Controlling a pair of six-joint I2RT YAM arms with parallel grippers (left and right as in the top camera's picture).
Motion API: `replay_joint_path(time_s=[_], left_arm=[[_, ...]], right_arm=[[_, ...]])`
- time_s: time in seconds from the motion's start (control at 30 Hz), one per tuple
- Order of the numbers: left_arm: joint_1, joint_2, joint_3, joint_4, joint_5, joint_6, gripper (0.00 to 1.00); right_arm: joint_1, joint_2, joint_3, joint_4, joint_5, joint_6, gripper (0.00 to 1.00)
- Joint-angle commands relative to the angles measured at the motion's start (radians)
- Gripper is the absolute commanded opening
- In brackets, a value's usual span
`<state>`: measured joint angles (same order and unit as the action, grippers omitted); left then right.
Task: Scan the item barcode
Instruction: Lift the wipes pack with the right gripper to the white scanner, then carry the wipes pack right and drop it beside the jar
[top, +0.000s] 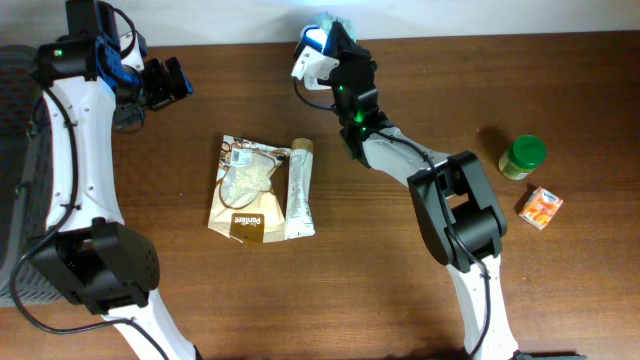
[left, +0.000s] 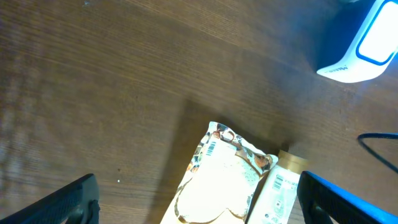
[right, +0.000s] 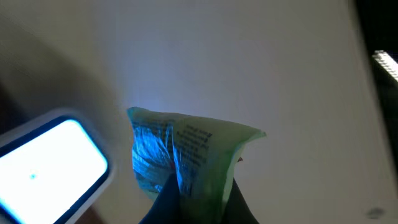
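My right gripper (right: 196, 200) is shut on a thin green packet (right: 189, 152) whose printed side glows blue beside the lit white-and-blue scanner (right: 53, 163). From overhead, that gripper (top: 338, 42) holds the packet (top: 331, 24) at the table's far edge, right next to the scanner (top: 311, 54). My left gripper (top: 166, 82) hovers open at the far left with nothing between its fingers. In the left wrist view its open gripper (left: 199, 208) looks down over a cream pouch (left: 217, 183) and a white tube (left: 278, 190), with the scanner (left: 367, 43) at the top right.
The cream pouch (top: 243, 188) and the white tube (top: 299, 190) lie side by side in the middle of the table. A green-lidded jar (top: 523, 157) and a small orange box (top: 541, 207) stand at the right. A black cable (left: 379, 149) runs from my right gripper.
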<state>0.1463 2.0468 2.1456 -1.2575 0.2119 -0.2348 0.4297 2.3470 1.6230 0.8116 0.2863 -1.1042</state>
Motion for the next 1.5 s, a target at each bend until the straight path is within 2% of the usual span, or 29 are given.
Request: replay_joint_path(time_s=[0.0,0.1,0.2,0.33,0.4,0.53,0.63,0.73,0.9,1.03,1.17,1.3,1.47], left_arm=[[0.004,0.004,-0.002,-0.002,0.000,0.005,0.99],[0.003,0.004,-0.002,-0.001,0.000,0.005,0.99],[0.003,0.004,-0.002,-0.001,0.000,0.005,0.99],[0.003,0.004,-0.002,-0.001,0.000,0.005,0.99],[0.003,0.004,-0.002,-0.001,0.000,0.005,0.99],[0.003,0.004,-0.002,-0.001,0.000,0.005,0.99],[0.004,0.004,-0.002,-0.001,0.000,0.005,0.99],[0.003,0.004,-0.002,-0.001,0.000,0.005,0.99],[0.003,0.004,-0.002,-0.001,0.000,0.005,0.99],[0.003,0.004,-0.002,-0.001,0.000,0.005,0.99],[0.004,0.004,-0.002,-0.001,0.000,0.005,0.99],[0.003,0.004,-0.002,-0.001,0.000,0.005,0.99],[0.003,0.004,-0.002,-0.001,0.000,0.005,0.99]], right_arm=[[0.044,-0.009,0.010,0.056,-0.014,0.004,0.04],[0.058,-0.082,0.010,-0.004,-0.013,0.218,0.04],[0.064,-0.161,0.010,-0.107,0.003,0.287,0.04],[0.064,-0.309,0.010,-0.292,0.068,0.525,0.04],[0.068,-0.410,0.010,-0.468,0.065,0.689,0.04],[0.067,-0.611,0.010,-0.888,0.062,1.152,0.04],[0.066,-0.719,0.010,-1.159,0.062,1.349,0.04],[0.063,-0.824,0.010,-1.434,0.063,1.429,0.04],[-0.024,-0.851,0.010,-1.697,0.057,1.510,0.04],[-0.163,-0.822,-0.019,-1.838,-0.011,1.559,0.04],[-0.290,-0.779,-0.101,-1.846,-0.101,1.558,0.04],[-0.438,-0.696,-0.257,-1.781,-0.235,1.554,0.04],[-0.565,-0.623,-0.365,-1.710,-0.195,1.558,0.04]])
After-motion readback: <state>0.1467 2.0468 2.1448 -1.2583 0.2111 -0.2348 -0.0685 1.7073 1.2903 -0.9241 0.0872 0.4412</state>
